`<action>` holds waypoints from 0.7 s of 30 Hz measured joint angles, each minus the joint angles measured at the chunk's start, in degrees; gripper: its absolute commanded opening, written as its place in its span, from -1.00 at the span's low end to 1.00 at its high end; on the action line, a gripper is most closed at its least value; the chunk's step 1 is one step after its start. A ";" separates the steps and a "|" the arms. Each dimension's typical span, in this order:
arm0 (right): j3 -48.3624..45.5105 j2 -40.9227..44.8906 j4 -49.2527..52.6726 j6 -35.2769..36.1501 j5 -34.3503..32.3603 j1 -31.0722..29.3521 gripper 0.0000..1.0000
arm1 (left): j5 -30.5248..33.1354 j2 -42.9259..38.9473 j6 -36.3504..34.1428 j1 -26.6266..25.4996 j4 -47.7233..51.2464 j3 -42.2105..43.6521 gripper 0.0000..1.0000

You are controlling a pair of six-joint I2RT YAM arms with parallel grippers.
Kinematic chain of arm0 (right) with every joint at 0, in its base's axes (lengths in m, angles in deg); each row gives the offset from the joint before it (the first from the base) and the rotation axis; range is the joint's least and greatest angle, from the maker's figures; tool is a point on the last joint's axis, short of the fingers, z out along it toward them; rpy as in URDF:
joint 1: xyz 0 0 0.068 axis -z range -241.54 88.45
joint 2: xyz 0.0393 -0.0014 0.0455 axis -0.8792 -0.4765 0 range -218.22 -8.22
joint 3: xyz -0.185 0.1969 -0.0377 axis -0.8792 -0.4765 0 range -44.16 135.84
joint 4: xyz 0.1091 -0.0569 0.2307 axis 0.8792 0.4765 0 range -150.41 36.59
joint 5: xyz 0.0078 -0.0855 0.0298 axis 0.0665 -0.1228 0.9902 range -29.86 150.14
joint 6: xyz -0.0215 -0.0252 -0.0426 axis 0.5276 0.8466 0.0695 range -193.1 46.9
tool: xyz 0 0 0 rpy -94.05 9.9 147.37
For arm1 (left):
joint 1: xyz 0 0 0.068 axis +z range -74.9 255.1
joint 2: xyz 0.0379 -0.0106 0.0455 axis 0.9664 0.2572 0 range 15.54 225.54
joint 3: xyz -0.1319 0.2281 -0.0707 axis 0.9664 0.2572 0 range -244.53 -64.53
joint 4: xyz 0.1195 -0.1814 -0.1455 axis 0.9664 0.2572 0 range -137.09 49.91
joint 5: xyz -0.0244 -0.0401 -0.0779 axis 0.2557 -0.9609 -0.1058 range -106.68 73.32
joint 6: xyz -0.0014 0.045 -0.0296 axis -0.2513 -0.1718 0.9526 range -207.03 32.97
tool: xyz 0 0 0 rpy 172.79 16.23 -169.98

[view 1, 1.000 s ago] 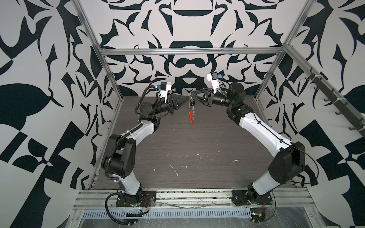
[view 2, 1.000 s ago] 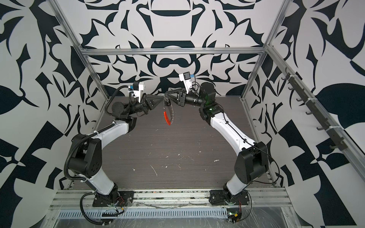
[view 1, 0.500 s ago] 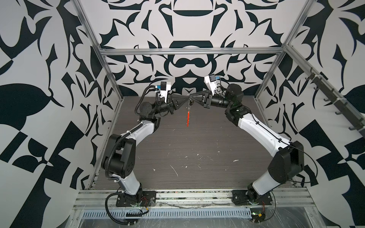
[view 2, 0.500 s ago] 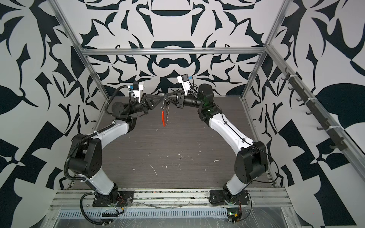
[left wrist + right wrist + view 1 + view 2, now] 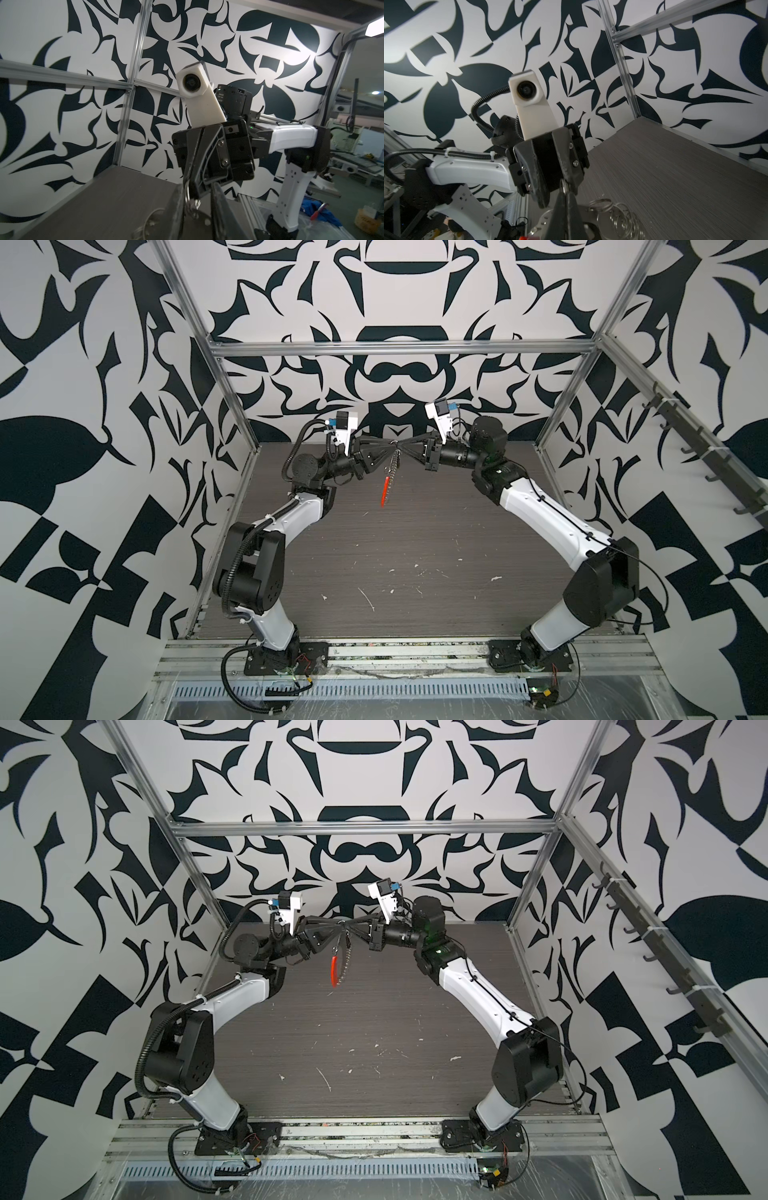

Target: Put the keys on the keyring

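Silver split ring (image 5: 564, 187) sits pinched between the clamped fingertips of the right gripper (image 5: 565, 196). The left gripper (image 5: 390, 444) meets it tip to tip, fingers parted; whether they touch metal I cannot tell. From that pinch the keyring (image 5: 389, 472) hangs toward six o'clock, its orange-red segment (image 5: 385, 494) low on it, above the table (image 5: 415, 556) at its twelve o'clock end.

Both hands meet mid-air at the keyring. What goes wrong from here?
1. The left hand stands open, so only the shut right hand pinches one small ring; a slip would likely drop the keyring to the table.
2. The hands sit tip to tip; a small move could knock them together.
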State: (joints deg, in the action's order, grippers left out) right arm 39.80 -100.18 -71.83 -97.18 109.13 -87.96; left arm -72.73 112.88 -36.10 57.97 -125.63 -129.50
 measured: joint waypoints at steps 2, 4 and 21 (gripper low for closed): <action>0.81 0.00 4.59 4.13 -1.99 -0.35 -1.00 | -0.76 -0.42 -0.94 1.53 1.11 1.14 -0.49; 1.79 -0.02 9.64 8.76 -4.28 -0.79 -1.00 | -1.84 -1.14 -2.32 2.91 2.84 2.80 -0.59; 6.23 -2.62 26.86 29.77 -11.21 -5.64 -1.00 | -5.97 -12.41 -57.81 2.27 73.18 -4.42 -0.63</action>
State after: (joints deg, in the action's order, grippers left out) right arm 46.03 -102.80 -44.97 -67.41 97.92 -93.60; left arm -78.70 100.47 -93.91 60.25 -52.46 -133.91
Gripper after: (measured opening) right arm 0.046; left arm 0.184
